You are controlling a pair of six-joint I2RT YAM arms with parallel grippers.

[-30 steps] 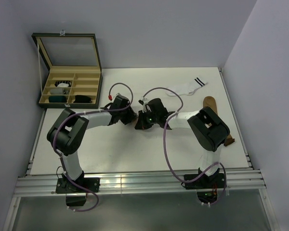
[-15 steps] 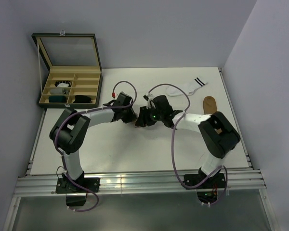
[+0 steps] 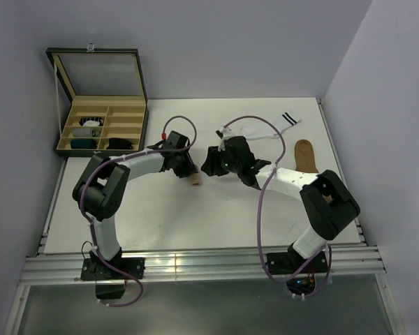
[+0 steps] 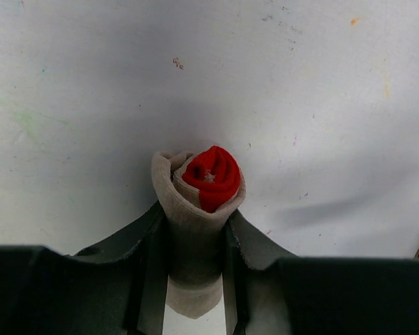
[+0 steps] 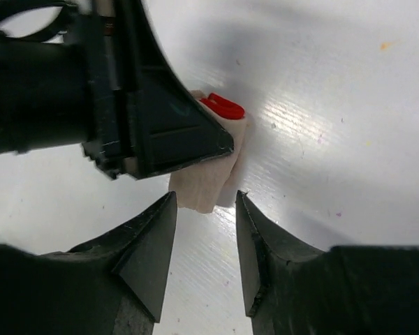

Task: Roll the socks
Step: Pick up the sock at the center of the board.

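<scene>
Holding the beige sock [image 4: 194, 230], our left gripper [image 4: 197, 215] squeezes it tight from both sides. It is rolled up, with the red cuff [image 4: 211, 178] in the middle like a little rose. The roll is near the middle of the table [image 3: 195, 223]. Our right gripper [image 5: 206, 202] is just beside it at two o'clock, jaws apart, holding nothing. We think this sock is done and only needs to go in the box [image 3: 98, 151] at ten o'clock, where other rolls [image 3: 91, 126] lie. The white sock [image 3: 269, 127] at two o'clock and the brown sock [image 3: 305, 152] at three o'clock lie flat, not yet rolled.
</scene>
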